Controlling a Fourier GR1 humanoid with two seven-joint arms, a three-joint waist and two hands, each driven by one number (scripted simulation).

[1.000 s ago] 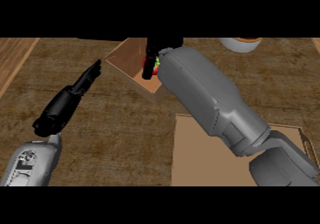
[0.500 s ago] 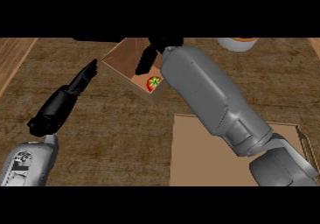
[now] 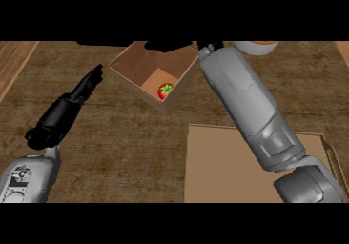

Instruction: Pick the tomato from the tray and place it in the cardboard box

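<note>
Resting in the box [image 3: 152, 71], your tomato [image 3: 165, 91] is round, no long axis, stalk up. Since earlier, right hand [image 3: 171, 45] has withdrawn, fingers hidden; left hand [image 3: 72, 102] straight, empty.

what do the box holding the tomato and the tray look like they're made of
The box looks like matte cardboard: flat brown walls with folded edges around the tomato. The tray is a plain tan slab with a thin raised rim, maybe wood or cardboard; hard to say which.

Dim, even light; soft shadow inside the cardboard box [image 3: 155, 66]; no glare.
</note>
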